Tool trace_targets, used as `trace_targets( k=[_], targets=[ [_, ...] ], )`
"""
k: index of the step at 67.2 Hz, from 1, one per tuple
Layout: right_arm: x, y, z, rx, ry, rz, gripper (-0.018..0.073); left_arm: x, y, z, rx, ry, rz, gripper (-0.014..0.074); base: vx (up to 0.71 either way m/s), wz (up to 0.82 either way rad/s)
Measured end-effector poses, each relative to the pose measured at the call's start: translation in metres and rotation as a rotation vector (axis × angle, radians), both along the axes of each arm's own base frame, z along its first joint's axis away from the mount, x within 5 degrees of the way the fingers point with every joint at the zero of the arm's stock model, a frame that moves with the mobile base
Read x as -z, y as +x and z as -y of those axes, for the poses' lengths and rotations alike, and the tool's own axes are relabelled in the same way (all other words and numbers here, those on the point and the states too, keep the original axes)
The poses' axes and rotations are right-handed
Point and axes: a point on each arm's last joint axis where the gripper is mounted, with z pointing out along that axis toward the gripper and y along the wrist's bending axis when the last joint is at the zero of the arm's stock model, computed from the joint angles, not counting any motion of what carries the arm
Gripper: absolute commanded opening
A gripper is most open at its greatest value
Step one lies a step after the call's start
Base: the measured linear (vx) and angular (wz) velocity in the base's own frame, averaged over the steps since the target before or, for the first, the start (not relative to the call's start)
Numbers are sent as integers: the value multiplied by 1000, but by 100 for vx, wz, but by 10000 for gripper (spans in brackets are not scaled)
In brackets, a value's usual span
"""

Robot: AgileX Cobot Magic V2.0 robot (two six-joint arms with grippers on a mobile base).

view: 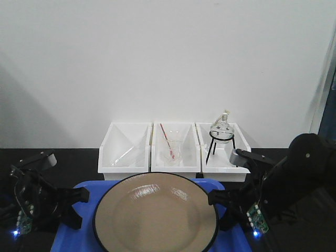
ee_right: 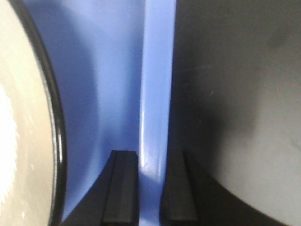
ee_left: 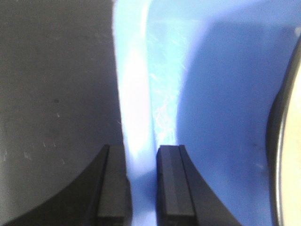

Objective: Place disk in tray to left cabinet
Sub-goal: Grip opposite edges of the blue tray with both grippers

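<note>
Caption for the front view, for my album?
Left gripper and right gripper pinch opposite rims of the tray holding the plate.

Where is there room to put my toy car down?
Bare black tabletop left of the white bins. The blue tray is crowded: the plate fills it, and the left tool and right tool clamp its sides.

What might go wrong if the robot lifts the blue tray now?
The disk lies loose on the tray, so it may slide off if one side rises first. The left hand and right hand each pinch only its thin rim, which might slip. The white bins stand close behind and could get bumped.
</note>
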Motion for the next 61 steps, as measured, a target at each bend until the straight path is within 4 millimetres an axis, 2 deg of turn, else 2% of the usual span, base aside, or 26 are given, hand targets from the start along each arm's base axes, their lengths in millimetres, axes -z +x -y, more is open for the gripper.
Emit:
trace_targets(
  k=[12,25,33,47,61],
  targets=[
    [-22,0,1,20,-7,-25,-5,-12,-2,1,4,-10,-33,-1,0,0],
    [-36,-1,1,48,-2,-42,-5,-43,3,2,17,-15,19,-1,0,0],
    [-45,-6,2,63,11,-28,-5,-63,4,3,10,-29,54,-1,0,0],
    [-70,-20,6,80,39,37,-4,-87,4,3,-17,-53,72,-1,0,0],
    [-74,-24,7,79,37,27,-4,-92,5,4,-40,-67,46,-1,0,0]
  ],
)
